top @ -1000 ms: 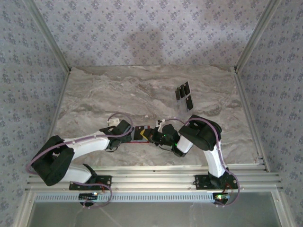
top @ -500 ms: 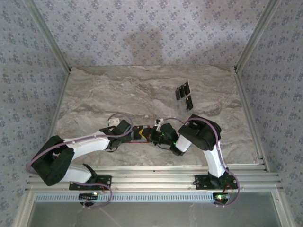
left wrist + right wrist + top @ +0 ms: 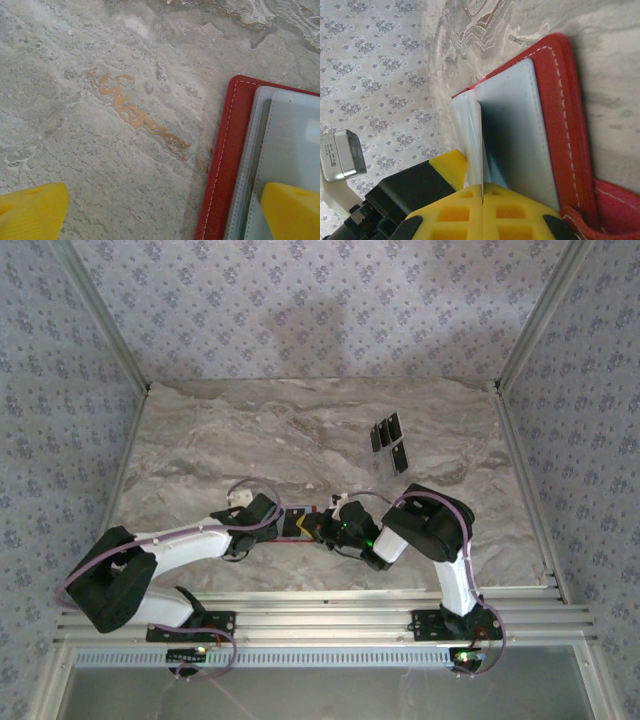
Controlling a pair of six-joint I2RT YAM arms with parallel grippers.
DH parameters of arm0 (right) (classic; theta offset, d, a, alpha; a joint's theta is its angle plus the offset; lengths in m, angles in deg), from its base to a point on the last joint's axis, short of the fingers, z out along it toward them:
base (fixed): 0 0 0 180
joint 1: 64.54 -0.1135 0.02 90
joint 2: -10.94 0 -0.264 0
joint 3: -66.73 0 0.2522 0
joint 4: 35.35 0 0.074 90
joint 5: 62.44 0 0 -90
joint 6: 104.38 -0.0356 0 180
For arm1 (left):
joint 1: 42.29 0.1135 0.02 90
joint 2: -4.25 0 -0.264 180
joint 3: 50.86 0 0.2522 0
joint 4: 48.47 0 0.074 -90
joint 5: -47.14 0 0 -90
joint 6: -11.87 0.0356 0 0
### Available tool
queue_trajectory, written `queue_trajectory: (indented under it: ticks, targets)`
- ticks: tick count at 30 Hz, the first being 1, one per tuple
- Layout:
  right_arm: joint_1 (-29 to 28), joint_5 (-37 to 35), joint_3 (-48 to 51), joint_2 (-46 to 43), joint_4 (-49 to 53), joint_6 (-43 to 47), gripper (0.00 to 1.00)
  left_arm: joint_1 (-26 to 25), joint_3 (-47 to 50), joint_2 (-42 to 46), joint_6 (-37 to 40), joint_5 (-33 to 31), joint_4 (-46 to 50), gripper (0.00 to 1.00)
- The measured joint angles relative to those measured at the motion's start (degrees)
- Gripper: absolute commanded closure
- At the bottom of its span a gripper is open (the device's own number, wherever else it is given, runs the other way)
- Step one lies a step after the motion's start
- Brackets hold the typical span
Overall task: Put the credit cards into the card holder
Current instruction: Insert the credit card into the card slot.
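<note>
Card holder (image 3: 560, 100), long axis left-right

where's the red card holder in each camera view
Top external: card holder, a red sliver at low centre.
Left wrist: card holder in the lower right corner, open.
Right wrist: card holder right of centre, a credit card pinched by the right end effector.
Shared landmark: the marble tabletop beneath it.

Five black credit cards (image 3: 392, 427), one red card holder (image 3: 225, 150)
</note>
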State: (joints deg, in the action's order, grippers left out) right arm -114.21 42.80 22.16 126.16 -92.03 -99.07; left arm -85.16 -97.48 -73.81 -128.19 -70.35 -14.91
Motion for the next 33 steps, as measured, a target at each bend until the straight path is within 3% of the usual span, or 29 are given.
queue_trajectory:
  ticks: [23, 33]
  targets:
    - [0.57, 3.23, -2.91, 0.55, 3.06, 0.02, 1.0, 0.0, -0.04, 0.0, 0.0, 0.0, 0.13, 0.0]
    - [1.07, 6.67, -7.08, 0.59, 9.94, 1.57, 1.0, -0.24, -0.04, 0.0, -0.09, -0.09, 0.13, 0.0]
